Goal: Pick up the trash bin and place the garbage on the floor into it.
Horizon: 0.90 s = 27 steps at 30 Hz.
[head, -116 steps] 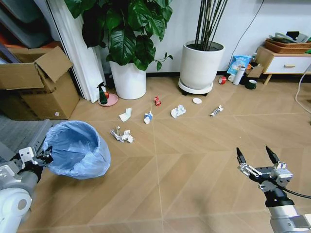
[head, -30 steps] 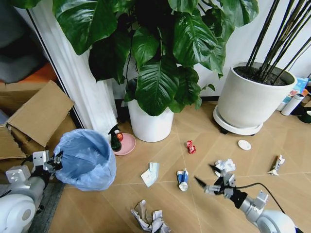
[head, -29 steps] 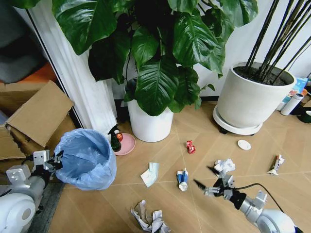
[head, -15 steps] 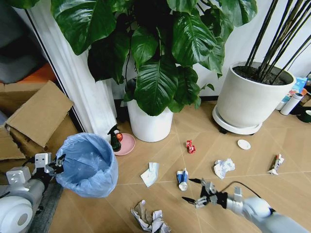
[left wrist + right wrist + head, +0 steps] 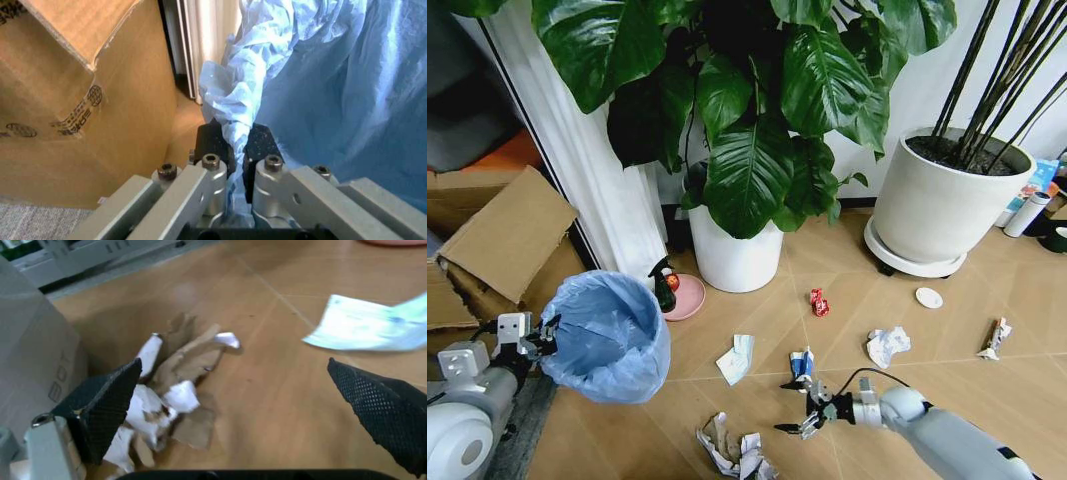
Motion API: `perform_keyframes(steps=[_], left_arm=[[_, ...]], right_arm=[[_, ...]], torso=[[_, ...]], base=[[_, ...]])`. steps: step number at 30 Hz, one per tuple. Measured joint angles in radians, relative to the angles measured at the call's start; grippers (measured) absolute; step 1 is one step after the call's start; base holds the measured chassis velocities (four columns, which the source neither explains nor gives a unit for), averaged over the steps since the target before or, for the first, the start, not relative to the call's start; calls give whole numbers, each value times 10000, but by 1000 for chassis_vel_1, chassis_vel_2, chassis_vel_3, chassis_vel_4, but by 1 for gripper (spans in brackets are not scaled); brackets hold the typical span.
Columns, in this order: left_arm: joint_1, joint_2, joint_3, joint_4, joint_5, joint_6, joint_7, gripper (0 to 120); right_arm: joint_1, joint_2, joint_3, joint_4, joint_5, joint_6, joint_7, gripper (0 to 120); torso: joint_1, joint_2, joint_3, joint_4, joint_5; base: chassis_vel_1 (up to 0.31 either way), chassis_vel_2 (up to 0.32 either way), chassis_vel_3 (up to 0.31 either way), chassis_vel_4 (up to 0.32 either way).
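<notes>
Left gripper (image 5: 237, 150) pinches the trash bin (image 5: 607, 340) liner alone, which may slip; right gripper (image 5: 797, 407), spread wide, could scatter the crumpled paper (image 5: 732, 448) at lower centre

The trash bin (image 5: 612, 335) is lined with thin, crinkly, faintly glossy light-blue plastic film, a pleat of it pinched between the left gripper (image 5: 233, 145)'s matt black rubbery pads (image 5: 262, 145) on brushed metal fingers. The floor (image 5: 757, 400) is smooth, satin, wood-look planking, and on it lies a torn, creased wad of white and brown paper (image 5: 170, 390), dull and rough-edged. The right gripper (image 5: 247, 405)'s spread fingertips (image 5: 107, 400) carry matt black pads with a fine dimpled mesh texture.
</notes>
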Motion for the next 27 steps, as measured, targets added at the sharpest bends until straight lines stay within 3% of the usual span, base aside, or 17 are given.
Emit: perform_keyframes(steps=[19, 27], left_arm=[[-60, 253, -150, -33, -212, 0, -10, 0], [-141, 258, -152, 32, -228, 0, -11, 0]], right_arm=[[1667, 1296, -2287, -1077, -963, -206, -478, 100], [1794, 1580, -2494, -1496, -2023, 35, -649, 100]], torso=[[0, 0, 0, 0, 3], [-1, 0, 0, -2, 5]], base=[[0, 0, 0, 0], [0, 0, 0, 0]])
